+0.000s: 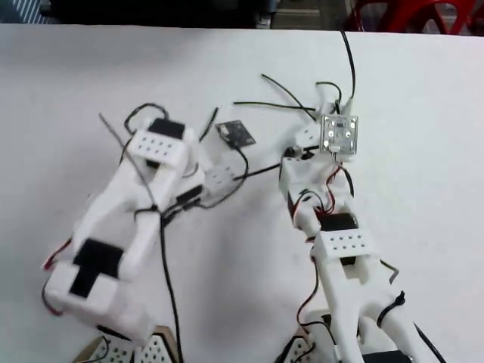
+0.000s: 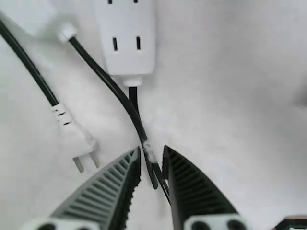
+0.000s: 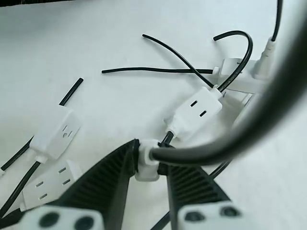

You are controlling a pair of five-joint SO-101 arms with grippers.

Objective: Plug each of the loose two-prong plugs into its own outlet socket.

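The white bench (image 1: 423, 91) carries a tangle of leads spread between the two arms, so each has work on its own side. The right gripper (image 3: 149, 154) has its fingers clamped on a white held plug (image 3: 145, 165). It sits just short of the nearest socket block (image 3: 196, 112), whose slots show, and I judge it is placed for insertion. The left gripper (image 2: 151, 165) has its fingers narrowed around a black cord (image 2: 136, 122), but not pinching it. That cord runs toward the outlet block (image 2: 127, 43), so a grip may be meant to steady it.

Counted in the right wrist view, there are at least four socket blocks, including two side blocks (image 3: 57, 132). There are more than two plugs, among them the one held and a loose plug (image 2: 76, 143) lying on the bench beside the cord with its prongs turned away from the outlet block.
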